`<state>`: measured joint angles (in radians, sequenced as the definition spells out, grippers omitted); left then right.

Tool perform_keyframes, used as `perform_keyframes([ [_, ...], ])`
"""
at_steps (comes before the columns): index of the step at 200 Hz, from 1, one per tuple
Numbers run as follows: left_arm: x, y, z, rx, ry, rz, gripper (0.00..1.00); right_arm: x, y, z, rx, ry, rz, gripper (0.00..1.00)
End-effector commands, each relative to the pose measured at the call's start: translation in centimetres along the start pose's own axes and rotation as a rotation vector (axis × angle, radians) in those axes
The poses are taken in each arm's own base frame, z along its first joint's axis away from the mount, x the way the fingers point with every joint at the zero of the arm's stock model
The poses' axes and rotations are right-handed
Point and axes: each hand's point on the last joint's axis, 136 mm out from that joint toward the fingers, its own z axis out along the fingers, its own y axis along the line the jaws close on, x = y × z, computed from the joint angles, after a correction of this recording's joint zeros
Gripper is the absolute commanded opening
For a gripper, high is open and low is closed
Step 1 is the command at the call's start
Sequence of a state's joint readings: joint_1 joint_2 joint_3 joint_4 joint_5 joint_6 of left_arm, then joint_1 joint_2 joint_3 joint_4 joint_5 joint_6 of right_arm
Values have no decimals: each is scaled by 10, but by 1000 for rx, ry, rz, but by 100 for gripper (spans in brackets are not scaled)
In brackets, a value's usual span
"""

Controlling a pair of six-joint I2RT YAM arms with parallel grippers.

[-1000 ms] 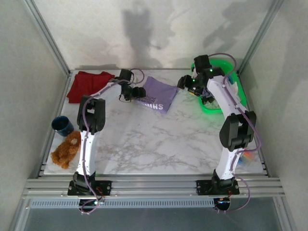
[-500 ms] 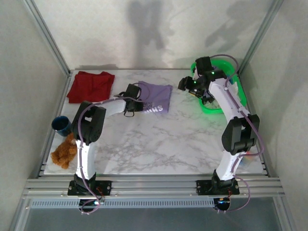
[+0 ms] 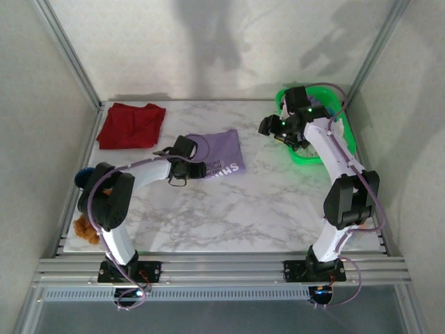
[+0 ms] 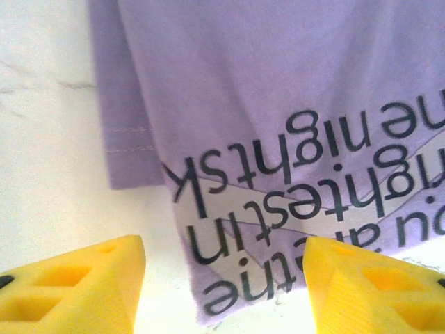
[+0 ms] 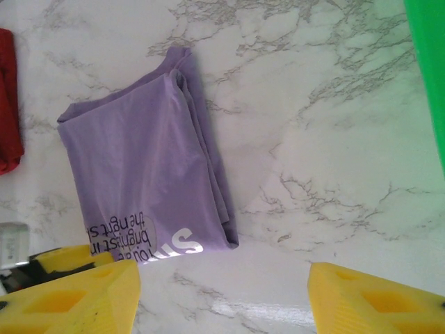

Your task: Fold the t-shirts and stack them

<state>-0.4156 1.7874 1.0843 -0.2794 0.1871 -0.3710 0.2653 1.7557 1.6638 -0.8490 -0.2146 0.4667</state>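
Showing a marble worktop (image 3: 229, 216) with two folded t-shirts.

Lavender t-shirt (image 3: 221, 149) (image 4: 278, 104) (image 5: 146, 174): folded flat, midway between the left and right edges and nearer the far edge. Dark and white printed lettering runs along its near hem.

Dark red t-shirt (image 3: 132, 125) (image 5: 7, 104): folded, in the far left corner, well apart from the lavender one.

Left gripper (image 3: 186, 169) (image 4: 222, 285): at the near left corner of the lavender t-shirt, jaws spread wide and gripping nothing. In the left wrist view its yellow fingertips (image 4: 76, 285) stand to either side of the printed hem, and the cloth lies flat between them. Whether the tips touch the cloth cannot be told.

Right gripper (image 3: 268, 126) (image 5: 222, 299): above bare marble between the lavender t-shirt and the green plastic basket (image 3: 306, 157) (image 5: 427, 69), jaws likewise wide apart, with nothing held.

Green plastic basket: in the far right corner.

Brown fuzzy toy (image 3: 83, 228): at the left edge, partly behind the left arm.
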Motion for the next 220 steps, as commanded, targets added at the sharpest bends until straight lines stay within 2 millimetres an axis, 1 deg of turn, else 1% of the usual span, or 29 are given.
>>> perform_keyframes([
  [1, -38, 12, -26, -11, -33, -31, 63, 1, 6, -14, -33, -17, -20, 65],
  [13, -56, 20, -26, -33, -37, -33, 63, 2, 7, -15, -39, -19, -15, 65],
  [22, -63, 24, -21, -46, -25, -32, 62, 2, 7, -15, -40, -19, -13, 65],
  [34, -70, 24, -12, -48, -17, -24, 62, 3, 7, -15, -41, -17, -10, 65],
  [50, -73, 20, 3, -28, 4, -25, 61, 3, 6, -15, -38, -18, -9, 65],
  [63, -72, 20, 15, -26, 19, -37, 61, 3, 6, -17, -35, -18, -8, 65],
  [89, -75, 25, 27, -46, 7, -64, 63, 2, 4, -19, -32, -21, -11, 65],
  [115, -70, 21, 42, -45, 34, -55, 62, 1, 5, -17, -37, -15, -14, 65],
  [148, -62, 2, 55, -9, 58, -30, 60, 2, 4, -16, -37, -10, -12, 65],
  [169, -57, -7, 58, 18, 66, -35, 57, 3, 2, -15, -34, -10, -10, 65],
  [180, -55, -6, 60, 9, 70, -34, 57, 4, 1, -15, -35, -10, -8, 65],
  [192, -54, -1, 63, -22, 69, -32, 56, 4, 1, -15, -37, -10, -8, 65],
  [220, -51, 10, 71, -106, 67, -22, 47, 5, 1, -15, -43, -6, -8, 65],
])
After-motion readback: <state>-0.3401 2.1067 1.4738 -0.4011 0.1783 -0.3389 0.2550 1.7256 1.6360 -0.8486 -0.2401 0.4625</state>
